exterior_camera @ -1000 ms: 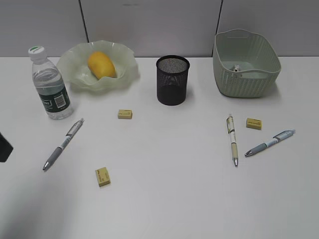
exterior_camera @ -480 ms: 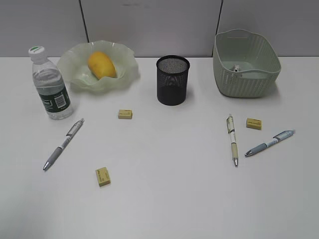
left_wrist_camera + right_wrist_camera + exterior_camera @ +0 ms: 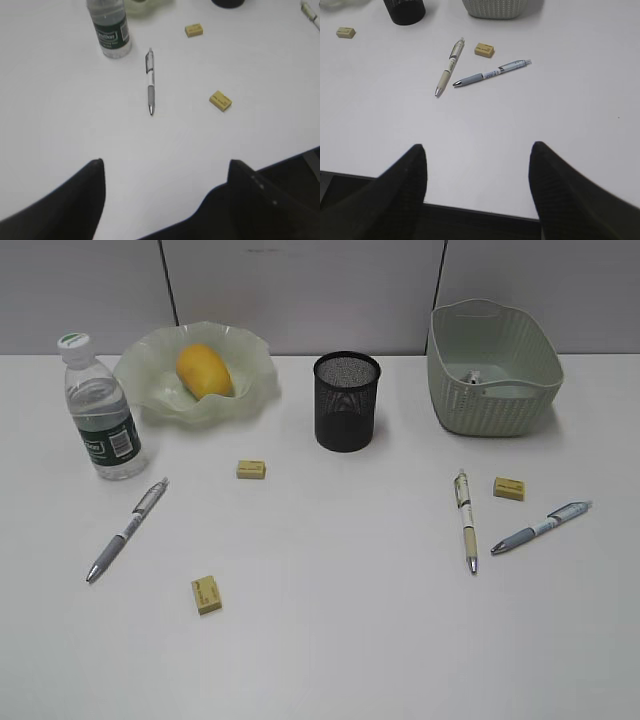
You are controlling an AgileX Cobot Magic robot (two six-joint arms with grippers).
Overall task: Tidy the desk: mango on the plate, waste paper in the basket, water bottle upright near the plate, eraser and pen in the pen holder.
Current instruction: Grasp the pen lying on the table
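The yellow mango (image 3: 204,370) lies in the wavy green plate (image 3: 140,365). The water bottle (image 3: 102,415) stands upright just left of the plate. A small wad of waste paper (image 3: 474,378) sits inside the basket (image 3: 492,405). Three pens (image 3: 127,530) (image 3: 466,520) (image 3: 541,527) and three yellow erasers (image 3: 251,469) (image 3: 207,594) (image 3: 509,488) lie loose on the desk (image 3: 330,640). The black mesh pen holder (image 3: 346,400) stands at centre back. My left gripper (image 3: 166,162) hangs open near the desk's front edge, well short of a pen (image 3: 150,82). My right gripper (image 3: 477,146) is open and empty too.
A grey partition wall (image 3: 300,290) runs behind the desk. The desk's front edge (image 3: 470,207) lies under the right gripper. Neither arm shows in the exterior view.
A dark part of the left arm at the exterior view's left edge has withdrawn out of sight. The objects on the desk have not moved.
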